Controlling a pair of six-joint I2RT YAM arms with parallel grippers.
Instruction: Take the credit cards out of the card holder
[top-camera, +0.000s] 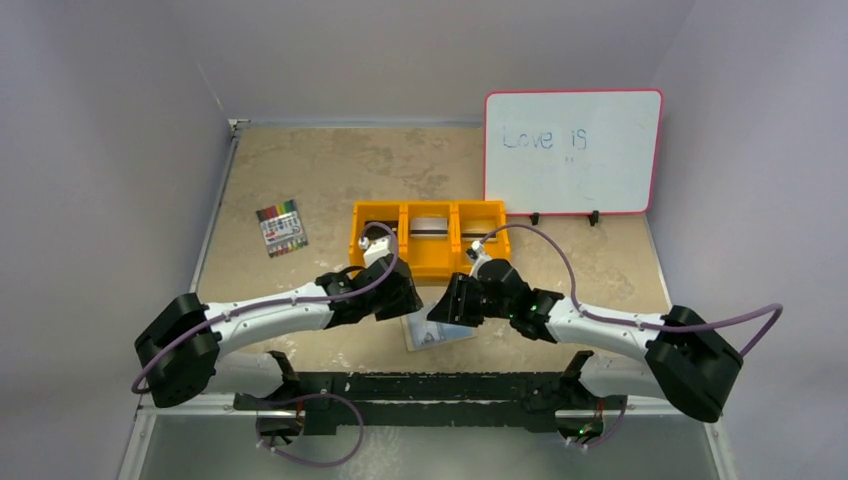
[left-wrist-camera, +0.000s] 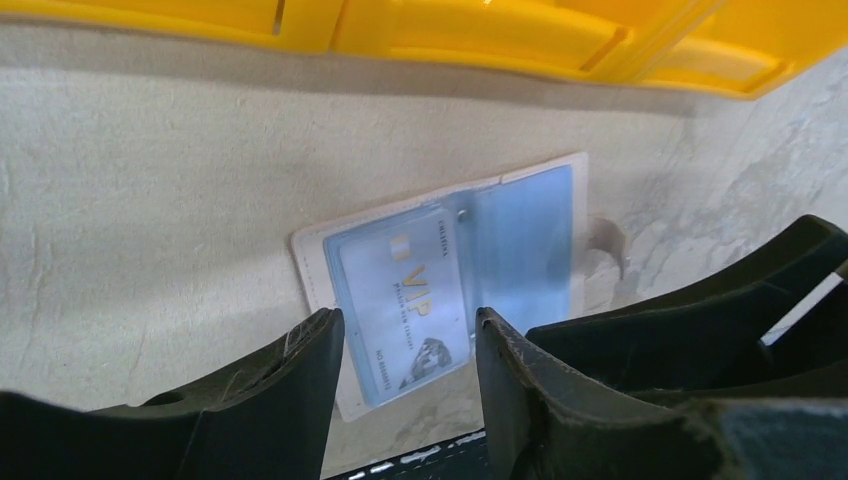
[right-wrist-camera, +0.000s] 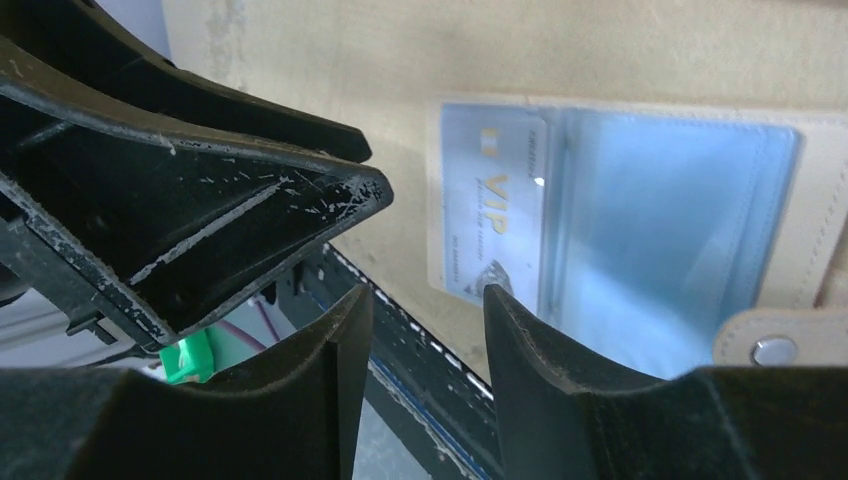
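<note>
Card holder (top-camera: 440, 335) lies opened flat on the table (top-camera: 300, 170), pale blue inner panels up, in the gap between the two gripper heads. Its long axis runs roughly left to right across the table, slightly skewed, with the fold crossing the middle. One credit card (left-wrist-camera: 410, 310), printed "VIP", sits in a clear pocket of one panel, its long side parallel to the fold. The other panel shows only blue plastic. A pale tab strap (right-wrist-camera: 770, 340) with a metal snap sticks out past the edge of that panel.

The left gripper (left-wrist-camera: 410, 370) hangs over the holder with its fingers partly apart and nothing between them, the card showing through the gap. The right gripper (right-wrist-camera: 425, 350) is likewise partly spread and has hold of nothing. It faces the left one closely from the other side.

The holder's near long edge sits close to the table's near edge, where a black rail (right-wrist-camera: 430, 340) runs. The orange three-compartment tray (top-camera: 430, 270) stands just beyond the far edge. Bare tabletop opens to the left and right of the holder. A pack of coloured markers (top-camera: 282, 228) lies well off to the left, and a whiteboard (top-camera: 572, 150) stands at the back right.
</note>
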